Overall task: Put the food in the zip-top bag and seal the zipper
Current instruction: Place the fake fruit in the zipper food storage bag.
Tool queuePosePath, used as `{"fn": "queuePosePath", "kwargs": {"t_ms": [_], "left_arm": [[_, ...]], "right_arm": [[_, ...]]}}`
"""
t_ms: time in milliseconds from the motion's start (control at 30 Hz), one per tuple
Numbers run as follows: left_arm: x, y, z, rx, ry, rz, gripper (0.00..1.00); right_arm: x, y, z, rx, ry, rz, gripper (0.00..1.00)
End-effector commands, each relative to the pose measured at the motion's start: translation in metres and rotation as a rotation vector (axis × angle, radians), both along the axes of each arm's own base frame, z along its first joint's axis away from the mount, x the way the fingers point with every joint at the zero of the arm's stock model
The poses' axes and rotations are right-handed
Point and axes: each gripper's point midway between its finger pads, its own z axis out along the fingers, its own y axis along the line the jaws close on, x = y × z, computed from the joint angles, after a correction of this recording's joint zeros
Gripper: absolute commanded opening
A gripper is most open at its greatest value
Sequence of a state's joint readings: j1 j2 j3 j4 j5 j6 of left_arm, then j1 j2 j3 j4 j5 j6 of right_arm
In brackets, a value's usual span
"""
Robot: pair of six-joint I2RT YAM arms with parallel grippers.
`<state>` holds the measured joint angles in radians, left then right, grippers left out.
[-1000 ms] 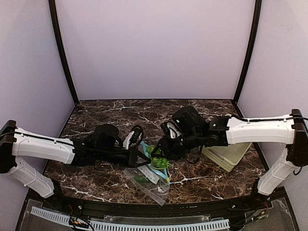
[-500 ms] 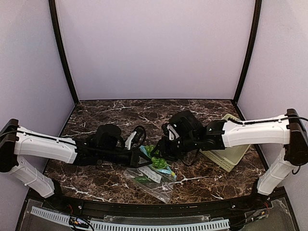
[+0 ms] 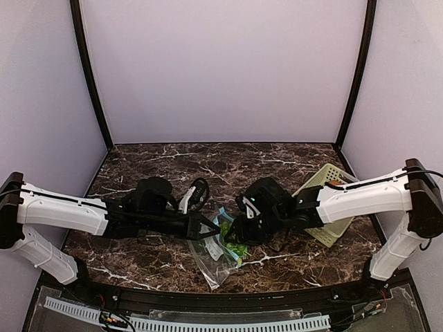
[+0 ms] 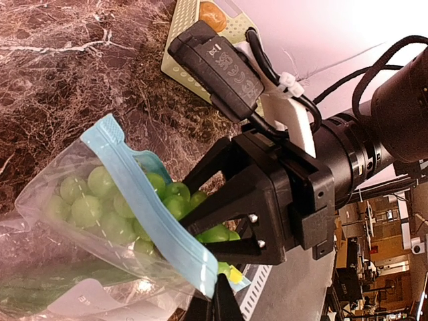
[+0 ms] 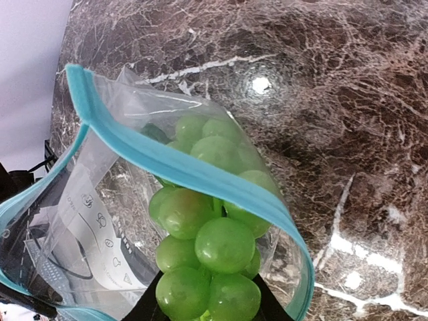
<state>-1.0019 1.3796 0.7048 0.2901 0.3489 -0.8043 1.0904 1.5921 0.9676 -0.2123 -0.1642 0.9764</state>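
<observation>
My left gripper (image 3: pixel 205 230) is shut on the teal-blue zipper (image 4: pixel 150 224) edge of the clear zip-top bag (image 3: pixel 211 257) and holds its mouth open just above the table; its fingertips (image 4: pixel 221 297) pinch the strip. My right gripper (image 3: pixel 235 234) is shut on the green lumpy bunch (image 5: pixel 214 247), which is partly inside the bag mouth, past the zipper (image 5: pixel 187 164). The bunch shows through the plastic (image 4: pixel 100 200). The brown-orange oval (image 4: pixel 212 15) lies in the pale green basket (image 4: pixel 184 33).
The pale green slotted basket (image 3: pixel 331 211) stands tilted at the right, close behind my right arm. The table's front edge with a white slotted rail (image 3: pixel 208 321) runs just below the bag. Dark marble tabletop (image 3: pixel 159 166) lies behind both arms.
My right gripper has moved down and toward the front with the green bunch, into the bag mouth. My left gripper stayed about where it was, and the bag has swung to hang a little more to the left.
</observation>
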Motion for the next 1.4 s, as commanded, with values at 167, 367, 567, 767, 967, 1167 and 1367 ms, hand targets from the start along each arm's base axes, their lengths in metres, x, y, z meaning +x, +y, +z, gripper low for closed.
{"fn": "queuePosePath", "kwargs": {"t_ms": [167,367,567,767,967,1167,1367], "left_arm": [[-0.004,-0.009,0.020,-0.074,-0.021,-0.042,0.01],[-0.007,-0.009,0.020,-0.077,-0.011,-0.059,0.01],[-0.007,-0.007,0.016,-0.064,-0.004,-0.051,0.01],[-0.004,-0.009,0.017,-0.074,-0.003,-0.038,0.01],[0.002,-0.011,0.028,-0.104,-0.017,-0.001,0.01],[0.014,-0.002,0.033,-0.101,-0.033,0.088,0.01],[0.019,0.007,0.028,-0.098,-0.015,0.145,0.01]], "right_arm": [[0.012,0.031,0.014,0.087,-0.060,0.006,0.30],[0.032,0.047,0.025,0.106,-0.094,-0.056,0.29],[0.042,0.052,0.038,0.186,-0.084,-0.129,0.29],[0.045,0.053,0.050,0.310,-0.091,-0.180,0.26],[0.040,0.051,0.030,0.275,-0.118,-0.169,0.29],[0.032,0.050,0.024,0.201,-0.161,-0.147,0.40],[0.027,0.040,0.028,0.187,-0.165,-0.144,0.57]]}}
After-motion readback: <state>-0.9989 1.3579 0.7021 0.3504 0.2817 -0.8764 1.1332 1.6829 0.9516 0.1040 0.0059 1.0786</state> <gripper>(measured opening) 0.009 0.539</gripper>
